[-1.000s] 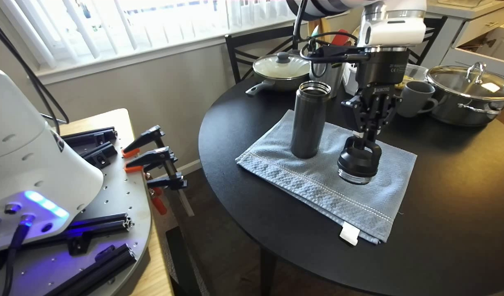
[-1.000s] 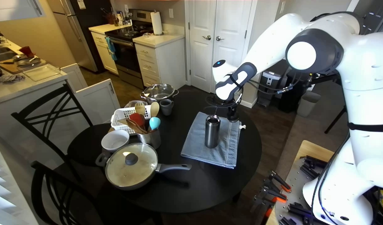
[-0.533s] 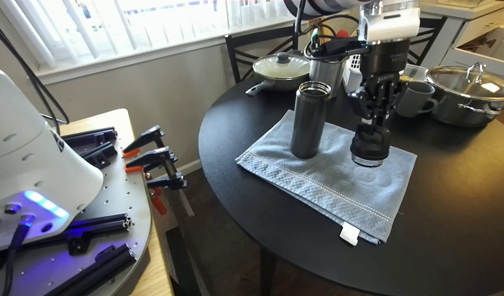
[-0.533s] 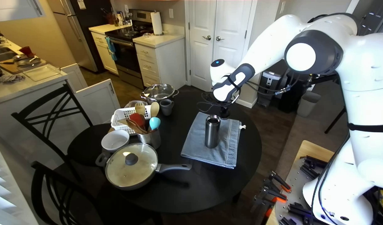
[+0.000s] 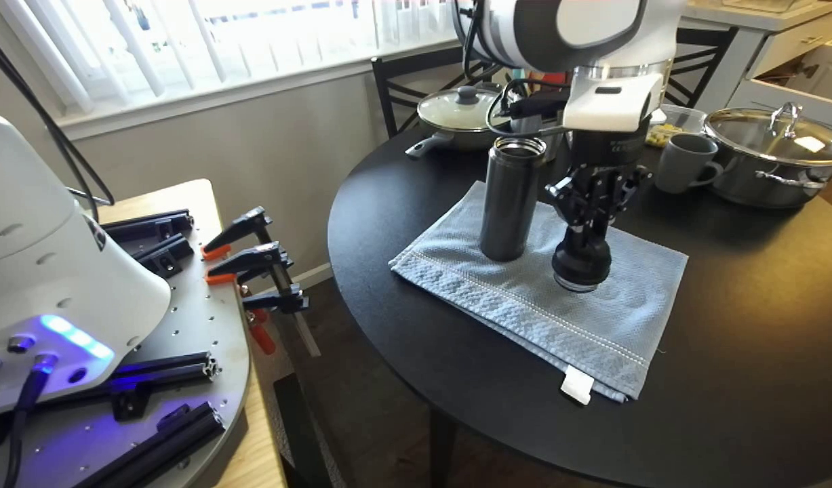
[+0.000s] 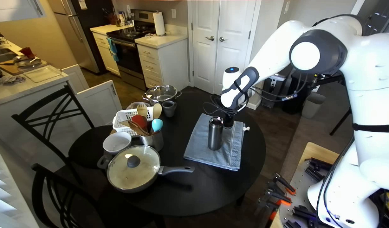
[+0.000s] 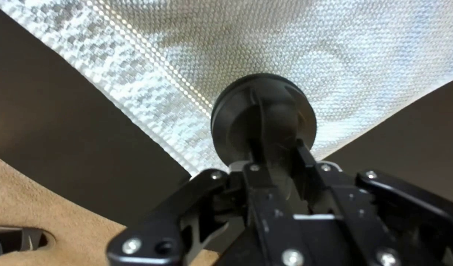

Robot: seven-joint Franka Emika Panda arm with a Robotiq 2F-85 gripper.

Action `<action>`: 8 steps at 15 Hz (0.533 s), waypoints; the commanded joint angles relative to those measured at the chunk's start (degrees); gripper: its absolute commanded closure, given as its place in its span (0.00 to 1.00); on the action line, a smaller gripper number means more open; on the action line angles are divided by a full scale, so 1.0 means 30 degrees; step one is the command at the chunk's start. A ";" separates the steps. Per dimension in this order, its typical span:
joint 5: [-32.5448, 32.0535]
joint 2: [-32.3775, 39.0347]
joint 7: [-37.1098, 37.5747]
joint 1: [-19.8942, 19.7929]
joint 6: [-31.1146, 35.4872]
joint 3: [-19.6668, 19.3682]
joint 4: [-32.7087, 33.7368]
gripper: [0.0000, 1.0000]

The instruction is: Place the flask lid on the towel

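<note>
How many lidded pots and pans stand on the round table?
2, in both exterior views: the frying pan beside the utensil holder and the pot beside the grey mug.

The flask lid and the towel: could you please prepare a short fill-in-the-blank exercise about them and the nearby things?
The end effector holds the flask lid by its loop-shaped ____.
Of the flask and the grey mug, only the ____ stands on the towel.
The flask's top is not closed but ____.
The tag at the towel's edge is coloured ____.
Missing words: handle; flask; open; white.
</note>
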 commanded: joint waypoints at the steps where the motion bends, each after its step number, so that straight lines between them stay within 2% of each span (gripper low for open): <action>1: 0.1971 0.0020 -0.1153 -0.0980 0.1583 0.0762 -0.0962 0.94; 8: 0.3079 0.0006 -0.1802 -0.1117 0.2135 0.0757 -0.1134 0.94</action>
